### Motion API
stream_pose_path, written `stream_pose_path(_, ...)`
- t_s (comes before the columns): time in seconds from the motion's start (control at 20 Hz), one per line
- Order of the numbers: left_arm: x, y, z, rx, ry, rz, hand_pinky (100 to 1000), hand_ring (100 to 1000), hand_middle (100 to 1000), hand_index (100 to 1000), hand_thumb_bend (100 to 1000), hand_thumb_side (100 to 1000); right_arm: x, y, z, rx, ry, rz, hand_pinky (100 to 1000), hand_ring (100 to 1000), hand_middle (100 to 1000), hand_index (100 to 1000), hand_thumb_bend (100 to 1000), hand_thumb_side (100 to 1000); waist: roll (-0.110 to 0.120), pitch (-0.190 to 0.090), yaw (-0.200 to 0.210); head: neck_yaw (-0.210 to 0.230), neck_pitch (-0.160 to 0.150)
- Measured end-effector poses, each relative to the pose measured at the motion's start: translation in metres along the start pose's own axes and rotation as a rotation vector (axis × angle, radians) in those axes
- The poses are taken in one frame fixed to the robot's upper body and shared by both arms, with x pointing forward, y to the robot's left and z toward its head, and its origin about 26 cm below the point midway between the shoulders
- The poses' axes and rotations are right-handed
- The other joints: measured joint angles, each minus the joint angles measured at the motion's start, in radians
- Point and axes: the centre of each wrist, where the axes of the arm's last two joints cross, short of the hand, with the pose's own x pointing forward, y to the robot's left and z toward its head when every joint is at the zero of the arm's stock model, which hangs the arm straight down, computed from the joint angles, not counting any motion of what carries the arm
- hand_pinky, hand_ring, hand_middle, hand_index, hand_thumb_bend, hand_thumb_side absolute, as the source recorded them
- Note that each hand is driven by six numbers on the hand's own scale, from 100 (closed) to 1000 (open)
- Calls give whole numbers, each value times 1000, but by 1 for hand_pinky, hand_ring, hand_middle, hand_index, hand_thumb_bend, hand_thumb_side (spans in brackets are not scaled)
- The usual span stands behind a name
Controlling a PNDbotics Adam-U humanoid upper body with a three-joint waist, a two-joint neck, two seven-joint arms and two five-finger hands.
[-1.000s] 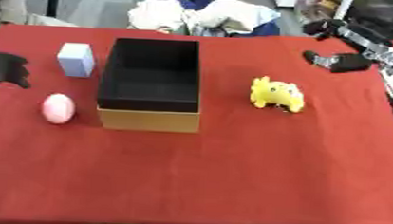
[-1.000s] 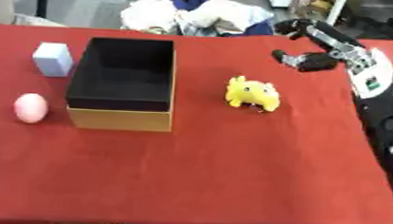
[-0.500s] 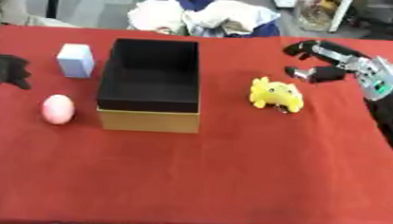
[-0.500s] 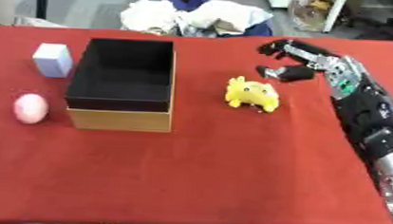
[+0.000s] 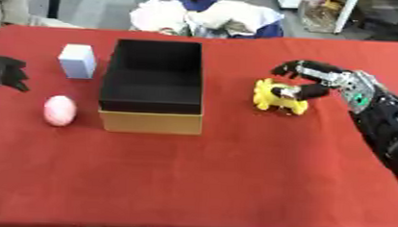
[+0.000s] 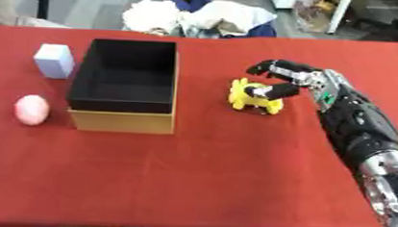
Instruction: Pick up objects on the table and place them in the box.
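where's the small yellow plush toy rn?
The small yellow plush toy lies on the red tablecloth right of the black-lined cardboard box, with the right hand right at it, thumb across its near side.

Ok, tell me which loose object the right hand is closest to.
The yellow toy, right of the box; the right hand is at it. The pink ball and pale block lie left of the box.

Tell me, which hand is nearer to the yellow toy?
Right. The right hand is at the yellow toy, fingers curled over it; the left hand hovers at the table's far left edge.
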Motion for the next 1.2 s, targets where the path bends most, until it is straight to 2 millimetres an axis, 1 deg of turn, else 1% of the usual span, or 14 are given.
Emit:
stream_pose_path(0.1, 0, 0, 0, 0, 0, 0, 629, 537, 550, 729, 213, 860, 0, 0, 0, 17, 6, 18, 854, 918, 888, 942, 336, 776, -1, 0, 0, 0, 0)
stream_pose_path(0.2, 0, 0, 0, 0, 0, 0, 629, 537, 550, 729, 213, 859, 0, 1, 0, 40, 15, 41, 849, 913, 887, 941, 365, 744, -3, 0, 1, 0, 0)
stream_pose_path(0.4, 0, 0, 0, 0, 0, 0, 629, 537, 550, 729, 214, 859, -1, 3, 1, 71, 37, 78, 823, 857, 842, 909, 351, 613, -5, -1, 1, 0, 0)
stream_pose_path(0.45, 0, 0, 0, 0, 0, 0, 629, 537, 550, 729, 214, 858, -1, 3, 1, 68, 42, 84, 812, 828, 807, 889, 320, 535, -5, -1, 1, 0, 0)
stream_pose_path(0.5, 0, 0, 0, 0, 0, 0, 629, 537, 550, 729, 214, 858, -1, 3, 1, 61, 45, 88, 808, 820, 797, 882, 310, 512, -5, -2, 1, 0, 0)
stream_pose_path(0.55, 0, 0, 0, 0, 0, 0, 629, 537, 550, 729, 213, 858, -1, 3, 1, 51, 50, 91, 788, 774, 743, 847, 249, 403, -5, -2, 1, 0, 0)
stream_pose_path(0.6, 0, 0, 0, 0, 0, 0, 629, 537, 550, 728, 213, 858, -2, 3, 1, 42, 54, 95, 782, 764, 729, 836, 231, 373, -5, -2, 1, 0, 0)
stream_pose_path(0.65, 0, 0, 0, 0, 0, 0, 629, 537, 550, 728, 214, 857, -2, 3, 1, 31, 58, 99, 763, 719, 659, 786, 171, 264, -5, -3, 1, 0, 0)
stream_pose_path(0.7, 0, 0, 0, 0, 0, 1, 629, 537, 550, 728, 214, 857, -2, 3, 2, 19, 61, 100, 756, 697, 630, 767, 163, 228, -5, -4, 2, 0, 0)
stream_pose_path(0.75, 0, 0, 0, 0, 0, 1, 629, 537, 550, 728, 214, 857, -2, 3, 2, 6, 64, 101, 738, 636, 562, 707, 120, 132, -5, -5, 2, 0, 0)
stream_pose_path(0.8, 0, 0, 0, 0, 0, 1, 629, 537, 550, 728, 214, 857, -2, 3, 2, -6, 67, 103, 733, 621, 544, 690, 115, 107, -6, -5, 2, 0, 0)
stream_pose_path(0.9, 0, 0, 0, 0, 0, 1, 629, 537, 550, 728, 214, 856, -2, 3, 2, -31, 71, 105, 701, 524, 435, 569, 100, 100, -6, -5, 2, 0, 0)
stream_pose_path(1.05, 0, 0, 0, 0, 0, 1, 630, 537, 550, 728, 215, 855, -1, -1, 2, -77, 67, 110, 671, 448, 338, 470, 100, 100, -9, -7, 2, 1, 0)
stream_pose_path(1.2, 0, 0, 0, 0, 0, 1, 630, 537, 550, 728, 213, 854, 4, -14, 0, -138, 38, 123, 661, 427, 313, 449, 100, 100, -11, -12, 2, 1, 0)
